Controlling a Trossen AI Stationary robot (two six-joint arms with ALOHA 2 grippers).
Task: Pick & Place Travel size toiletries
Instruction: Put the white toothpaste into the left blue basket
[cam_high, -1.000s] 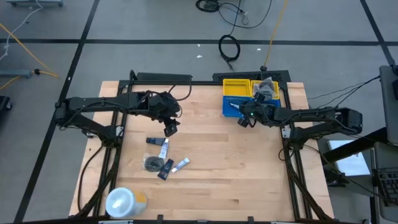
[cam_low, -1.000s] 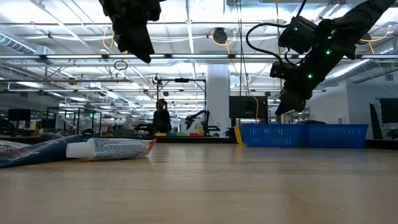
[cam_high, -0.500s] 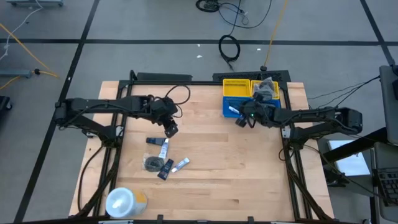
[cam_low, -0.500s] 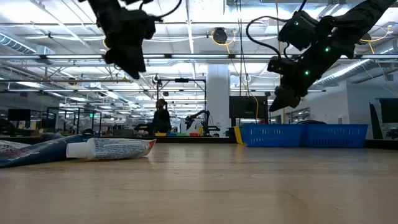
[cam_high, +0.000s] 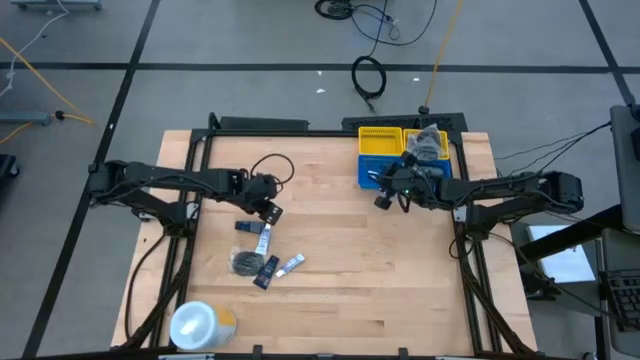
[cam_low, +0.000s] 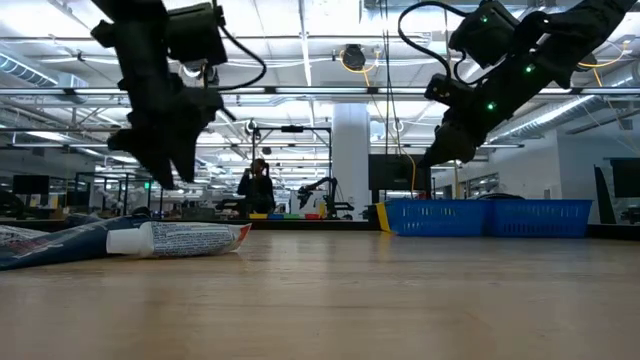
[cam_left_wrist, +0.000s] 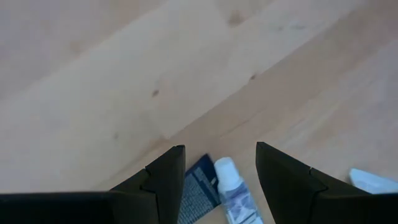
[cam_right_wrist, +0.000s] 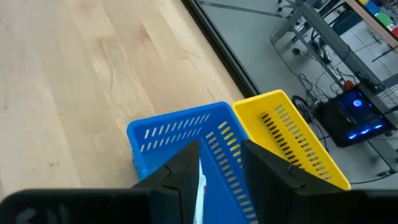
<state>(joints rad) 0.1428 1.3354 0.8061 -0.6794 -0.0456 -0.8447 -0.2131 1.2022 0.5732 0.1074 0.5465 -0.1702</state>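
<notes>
Several travel size toiletries lie flat on the table at its left-middle: a dark packet (cam_high: 246, 227), a white-and-blue tube (cam_high: 263, 238), a dark grey round piece (cam_high: 243, 262), a dark navy tube (cam_high: 266, 272) and a small white tube (cam_high: 291, 263). My left gripper (cam_high: 268, 210) hangs open just above them. In the left wrist view its gripper (cam_left_wrist: 221, 168) frames the tube's cap (cam_left_wrist: 225, 169) and the dark packet (cam_left_wrist: 198, 194). My right gripper (cam_high: 384, 199) hovers part open over the blue basket (cam_high: 372, 181). A white item (cam_right_wrist: 200, 185) shows through the gap between its fingers.
A yellow basket (cam_high: 380, 138) stands behind the blue one at the far right, and a second pair of baskets (cam_high: 436, 150) beside them holds dark items. A large white-and-yellow roll (cam_high: 200, 325) lies at the near left corner. Bare wood fills the table's middle and near right.
My left gripper has come down toward the toiletries and drawn slightly toward the table's left and near edges. My right gripper has drifted a little toward the left, still over the blue basket. The toiletries have stayed where they were.
</notes>
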